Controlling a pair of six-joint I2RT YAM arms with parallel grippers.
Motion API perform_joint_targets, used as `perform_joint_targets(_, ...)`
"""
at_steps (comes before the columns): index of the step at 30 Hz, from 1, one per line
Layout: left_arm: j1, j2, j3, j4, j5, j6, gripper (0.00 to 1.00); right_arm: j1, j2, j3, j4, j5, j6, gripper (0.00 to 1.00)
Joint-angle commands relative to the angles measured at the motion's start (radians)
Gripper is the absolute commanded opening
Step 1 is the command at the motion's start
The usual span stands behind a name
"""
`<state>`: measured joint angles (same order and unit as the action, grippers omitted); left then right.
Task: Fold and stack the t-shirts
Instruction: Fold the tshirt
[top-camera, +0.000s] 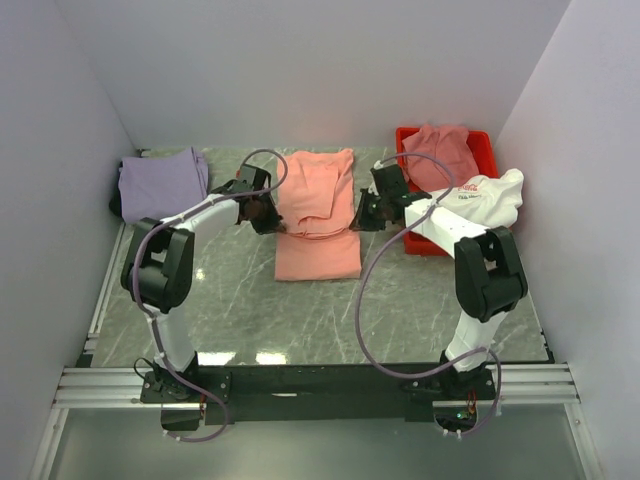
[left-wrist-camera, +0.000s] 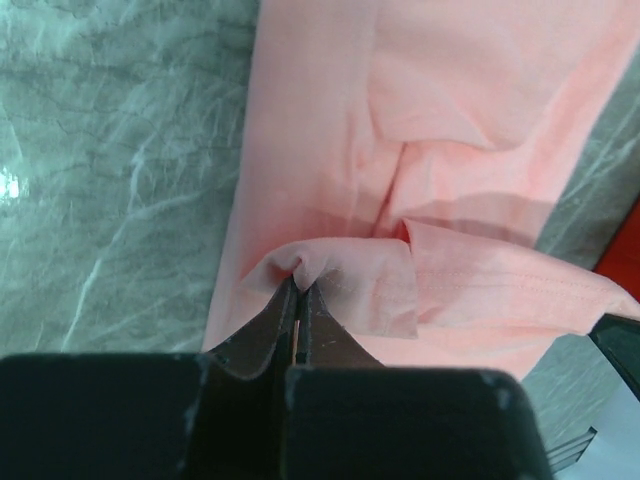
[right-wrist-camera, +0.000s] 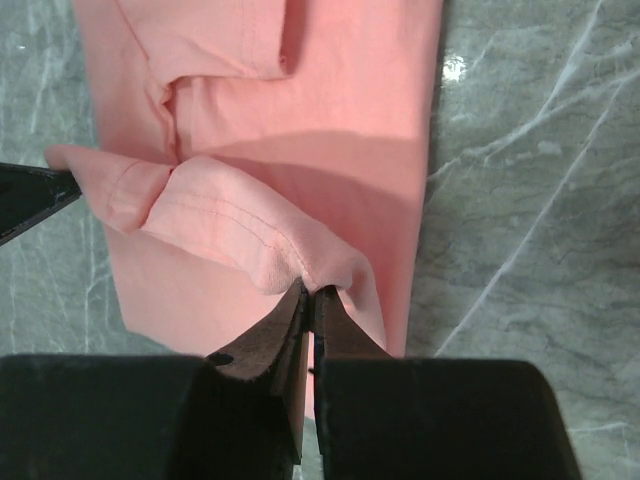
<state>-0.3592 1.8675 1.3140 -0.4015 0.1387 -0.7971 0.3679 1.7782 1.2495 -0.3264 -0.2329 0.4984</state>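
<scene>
Left claw (left-wrist-camera: 298, 287) and right claw (right-wrist-camera: 310, 292) are each pinched shut on a side of the stitched hem of the salmon-pink t-shirt (top-camera: 318, 215). The shirt lies on the worktop (top-camera: 250, 300), just left of the red bin (top-camera: 485, 140). The step looks like folding it in half. Next, both claws need to travel together so the hem lands square.

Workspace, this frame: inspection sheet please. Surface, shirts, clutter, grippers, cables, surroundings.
Surface: grey marbled tabletop.
Job's things: salmon-pink t-shirt mid-table, partly folded; lavender t-shirt far left; dusty rose t-shirt in red bin; white t-shirt draped over the bin's near right side.
Clutter: nothing seen.
Grippers: left gripper and right gripper each shut on a pinched edge of the salmon-pink t-shirt.
Cables: mauve cables loop off both arms.
Surroundings: white walls on three sides; metal rail at front.
</scene>
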Motion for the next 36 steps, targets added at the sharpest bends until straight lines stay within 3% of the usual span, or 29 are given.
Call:
perform_joint_targets(1,0.008,0.025,0.057,0.020,-0.001,0.022,0.00,-0.018,0.030,0.050,0.044,-0.006,-0.017,0.01)
perform_joint_targets(3,0.009,0.041,0.067,0.013,-0.013,0.021,0.02,-0.027,0.050,0.068,0.040,-0.002,-0.018,0.02)
perform_joint_targets(6,0.020,0.048,0.068,0.027,-0.011,0.021,0.14,-0.037,0.095,0.103,0.029,-0.009,-0.027,0.06)
perform_joint_targets(8,0.025,0.051,0.077,0.027,-0.010,0.024,0.29,-0.040,0.119,0.131,0.021,-0.019,-0.034,0.09)
perform_joint_targets(10,0.028,0.045,0.082,0.024,-0.005,0.029,0.43,-0.043,0.127,0.149,0.000,-0.020,-0.043,0.23)
perform_joint_targets(12,0.028,0.019,0.074,0.024,-0.001,0.029,0.54,-0.043,0.116,0.160,-0.011,-0.019,-0.049,0.46)
perform_joint_targets(13,0.028,0.006,0.068,0.027,-0.002,0.027,0.68,-0.041,0.098,0.157,-0.013,-0.022,-0.052,0.52)
perform_joint_targets(15,0.028,-0.048,0.033,0.033,-0.010,0.022,0.81,-0.043,0.069,0.133,-0.008,-0.026,-0.054,0.62)
perform_joint_targets(16,0.028,-0.069,0.018,0.036,-0.022,0.016,0.99,-0.041,0.037,0.119,-0.005,-0.028,-0.055,0.66)
perform_joint_targets(20,0.028,-0.230,-0.129,0.070,-0.031,-0.005,0.99,-0.035,-0.055,0.000,0.015,-0.045,-0.052,0.74)
perform_joint_targets(26,0.025,-0.453,-0.401,0.142,0.016,-0.059,0.99,-0.017,-0.213,-0.215,0.047,-0.026,-0.029,0.75)
perform_joint_targets(32,-0.009,-0.576,-0.587,0.187,0.041,-0.114,0.99,-0.014,-0.365,-0.421,0.089,-0.101,-0.003,0.76)
perform_joint_targets(34,-0.032,-0.584,-0.617,0.202,0.039,-0.128,0.99,-0.009,-0.405,-0.458,0.110,-0.115,0.009,0.85)
perform_joint_targets(36,-0.053,-0.584,-0.630,0.208,0.016,-0.139,0.99,-0.004,-0.424,-0.502,0.134,-0.123,0.025,0.86)
